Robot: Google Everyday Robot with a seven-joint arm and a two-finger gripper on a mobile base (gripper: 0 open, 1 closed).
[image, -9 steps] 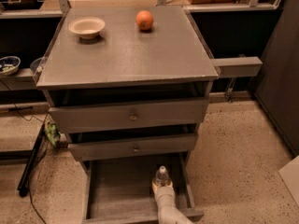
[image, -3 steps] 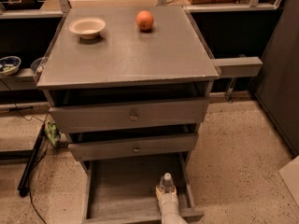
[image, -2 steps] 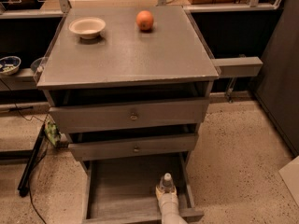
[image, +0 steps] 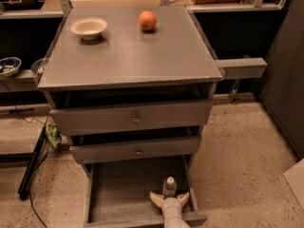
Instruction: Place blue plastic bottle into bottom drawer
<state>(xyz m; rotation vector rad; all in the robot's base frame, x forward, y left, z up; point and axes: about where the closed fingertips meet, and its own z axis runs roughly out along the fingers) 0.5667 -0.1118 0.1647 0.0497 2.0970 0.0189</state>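
Note:
The blue plastic bottle [image: 169, 186], clear with a white cap, stands upright in the bottom drawer [image: 126, 189], near its right front corner. The drawer is pulled out and shows a plain grey floor. My gripper [image: 169, 198] reaches in over the drawer's front lip just in front of the bottle. It is open, with its pale fingertips [image: 155, 198] spread to either side of the bottle's base. The lower part of the bottle is hidden behind the gripper.
The two knobbed drawers [image: 135, 118] above are slightly ajar. On the cabinet top [image: 128, 56] sit a white bowl [image: 89, 27] and an orange [image: 147, 20]. A black stand leg and cable [image: 31, 170] lie on the floor at left. A dark wall panel [image: 285, 80] stands at right.
The bottle has come down a little toward the drawer's front, and my fingers have spread apart from it.

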